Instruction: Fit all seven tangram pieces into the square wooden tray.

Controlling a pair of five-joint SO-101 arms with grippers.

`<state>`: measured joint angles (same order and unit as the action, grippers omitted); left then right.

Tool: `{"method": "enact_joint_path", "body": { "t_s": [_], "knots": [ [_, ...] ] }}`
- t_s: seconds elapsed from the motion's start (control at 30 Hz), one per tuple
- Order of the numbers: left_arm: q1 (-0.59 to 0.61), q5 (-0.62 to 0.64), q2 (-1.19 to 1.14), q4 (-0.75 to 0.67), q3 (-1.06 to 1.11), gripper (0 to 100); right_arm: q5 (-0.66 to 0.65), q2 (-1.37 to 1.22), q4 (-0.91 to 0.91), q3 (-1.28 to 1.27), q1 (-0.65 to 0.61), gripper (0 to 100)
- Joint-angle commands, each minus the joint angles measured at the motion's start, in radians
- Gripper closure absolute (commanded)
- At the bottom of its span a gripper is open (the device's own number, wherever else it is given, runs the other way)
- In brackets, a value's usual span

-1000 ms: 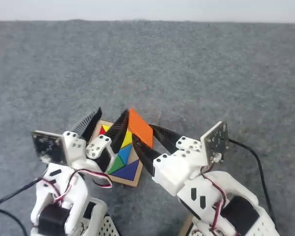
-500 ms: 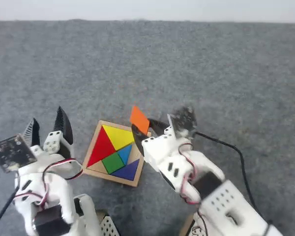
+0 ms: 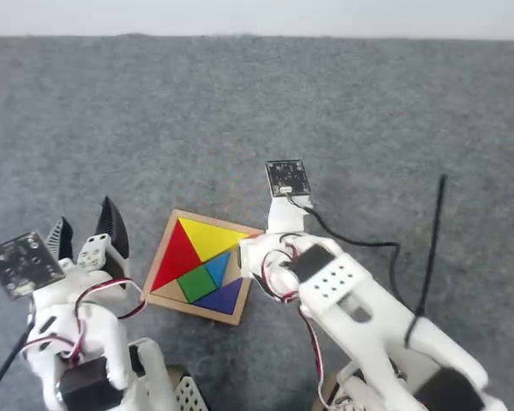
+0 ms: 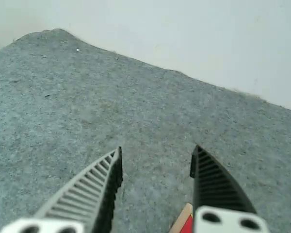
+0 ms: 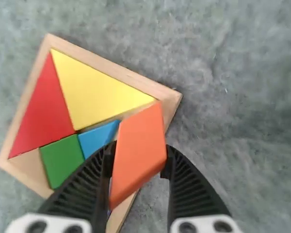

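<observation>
The square wooden tray point(image 3: 164, 293) lies between the arms and holds a yellow triangle point(image 3: 210, 238), a red triangle point(image 3: 178, 257), a green square point(image 3: 195, 284), a small blue triangle point(image 3: 216, 268) and a purple triangle point(image 3: 225, 295). My right gripper point(image 5: 138, 153) is shut on an orange parallelogram point(image 5: 136, 145), held tilted just above the tray point(image 5: 172, 103) at its right corner, beside the yellow triangle point(image 5: 94, 94) and the blue triangle point(image 5: 97, 138). My right arm point(image 3: 304, 270) covers that corner from above. My left gripper point(image 3: 86, 229) stands open left of the tray, holding nothing.
Grey felt covers the whole table point(image 3: 368, 111), with wide free room beyond and to the right of the tray. A black cable point(image 3: 360, 244) trails from my right arm. A corner of the tray point(image 4: 183, 222) shows by my left gripper point(image 4: 155, 160).
My right arm has swung forward over the tray's right corner, lowering the orange parallelogram towards it. My left arm pulled back to the left off the tray and now holds still.
</observation>
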<state>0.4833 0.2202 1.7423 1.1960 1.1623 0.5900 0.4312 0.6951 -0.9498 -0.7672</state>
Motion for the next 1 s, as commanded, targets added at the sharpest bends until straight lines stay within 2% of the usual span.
{"method": "enact_joint_path", "body": {
  "t_s": [0.0,0.2,0.63,0.7,0.87,0.97],
  "knots": [
    [0.005,-0.011,-0.003,0.005,-0.041,78,0.044,-0.036,-0.061,0.066,0.008,99.0],
    [0.003,-0.009,-0.003,-0.002,-0.022,78,0.110,-0.145,-0.056,0.138,0.010,99.0],
    [0.003,-0.009,-0.002,-0.003,-0.010,78,0.110,-0.268,-0.024,0.212,0.010,98.4],
    [0.003,-0.009,-0.002,-0.003,-0.010,78,0.109,-0.269,-0.016,0.213,0.010,96.1],
    [0.003,-0.009,-0.002,-0.003,-0.010,78,0.109,-0.274,-0.018,0.213,0.004,83.1],
    [0.003,-0.009,-0.002,-0.003,-0.010,78,0.109,-0.274,-0.024,0.213,-0.027,79.4]
  ]
}}
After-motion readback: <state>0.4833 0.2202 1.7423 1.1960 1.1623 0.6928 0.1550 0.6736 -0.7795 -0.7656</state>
